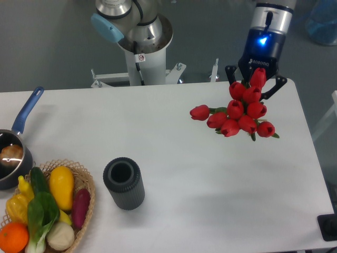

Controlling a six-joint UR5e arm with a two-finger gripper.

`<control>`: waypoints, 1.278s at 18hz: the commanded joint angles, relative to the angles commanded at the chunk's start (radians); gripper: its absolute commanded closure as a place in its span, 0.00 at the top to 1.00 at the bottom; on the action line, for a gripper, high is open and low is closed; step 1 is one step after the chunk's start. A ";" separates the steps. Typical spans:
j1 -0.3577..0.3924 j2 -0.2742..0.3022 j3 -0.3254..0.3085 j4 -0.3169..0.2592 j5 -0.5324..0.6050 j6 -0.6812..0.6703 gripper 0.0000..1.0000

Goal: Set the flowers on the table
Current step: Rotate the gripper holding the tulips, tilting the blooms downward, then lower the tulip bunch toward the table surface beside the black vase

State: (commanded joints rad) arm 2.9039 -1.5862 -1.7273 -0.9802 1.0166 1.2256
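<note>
The flowers [239, 113], a bunch of red tulips with a few green leaves, hang in the air over the back right part of the white table [179, 158]. The blooms face the camera and hide the stems. My gripper [257, 84] is directly behind and above the bunch, shut on the flowers. Its black linkages show on both sides of the top tulip, and a blue light glows on the wrist. The fingertips themselves are hidden by the blooms.
A dark grey cylindrical vase [124, 183] stands upright at front centre-left. A wicker basket [86, 182] of produce sits at the front left corner, a blue-handled pot [13, 153] behind it. The robot base [141, 47] stands behind the table's back edge.
</note>
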 joint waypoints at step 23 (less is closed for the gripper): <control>-0.307 -0.127 -0.014 -0.058 0.442 0.034 0.28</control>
State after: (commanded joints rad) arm 2.5970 -1.7134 -1.7410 -1.0383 1.4588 1.2594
